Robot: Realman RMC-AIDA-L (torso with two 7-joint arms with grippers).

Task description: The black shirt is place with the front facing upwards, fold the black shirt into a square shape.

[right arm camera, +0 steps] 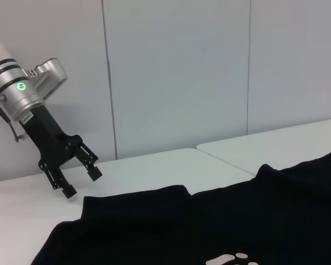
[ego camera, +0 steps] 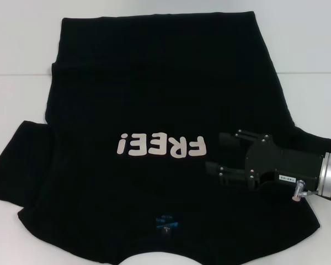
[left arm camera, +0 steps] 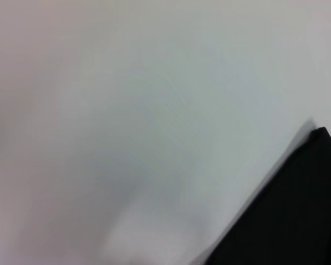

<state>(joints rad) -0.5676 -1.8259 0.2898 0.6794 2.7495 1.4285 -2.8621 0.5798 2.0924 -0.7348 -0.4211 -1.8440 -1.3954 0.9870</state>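
Black shirt (ego camera: 154, 105) lies flat, front up, on the white surface (ego camera: 22, 49), filling most of the head view. Long axis runs 12–6: hem at 12, collar at 6, nearest the robot. Cream "FREE!" lettering (ego camera: 161, 146) reads upside down from the head cam, just below centre. Small blue neck label (ego camera: 165, 223) sits inside the collar, at 6 from the lettering. One sleeve spreads out flat toward 8 (ego camera: 16, 160); the other side reaches the frame edge at approx 4, partly under the right arm.

Right claw (ego camera: 220, 153) comes in from 3–4, body over the shirt's sleeve side, fingers pointing toward 9, tips just beside the "F" of the lettering. Fingers spread apart, released, nothing between them. Can't tell if it touches the cloth or hovers just above.

Left claw (right arm camera: 80, 179) shows only in the right wrist view: held up in the air, tilted down, fingers apart and empty, near the shirt's sleeve edge but clear of the fabric and of the surface. Behind it, a pale panelled wall (right arm camera: 176, 72).

Left wrist view: mostly bare surface, with a corner of black cloth (left arm camera: 298, 204) at one side.
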